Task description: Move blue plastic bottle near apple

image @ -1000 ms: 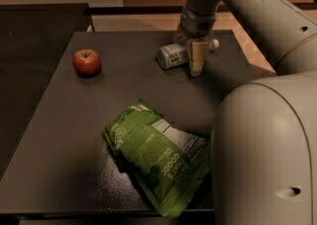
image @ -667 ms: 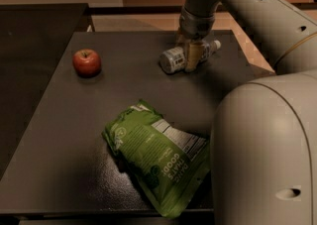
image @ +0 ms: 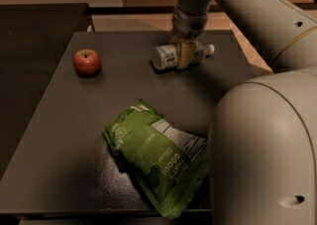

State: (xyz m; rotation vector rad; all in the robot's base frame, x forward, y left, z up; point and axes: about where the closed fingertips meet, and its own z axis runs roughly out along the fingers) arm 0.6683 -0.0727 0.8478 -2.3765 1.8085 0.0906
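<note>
1. Bottle lies on its side on the table, toward 1 o'clock from the table's middle. Its white cap points to 3 o'clock. I cannot tell what is inside it.
2. Apple stands stem up toward 10 o'clock on the table. It is at 9 o'clock from the bottle and well apart from it.
3. Bag, green and crumpled, lies flat toward 5 o'clock near the table's front edge. Its contents are hidden.
4. Gripper comes down from the arm at 12 o'clock and pinches the bottle around its middle. The near finger is pressed across the bottle's front, and the far one is hidden behind it.
</note>
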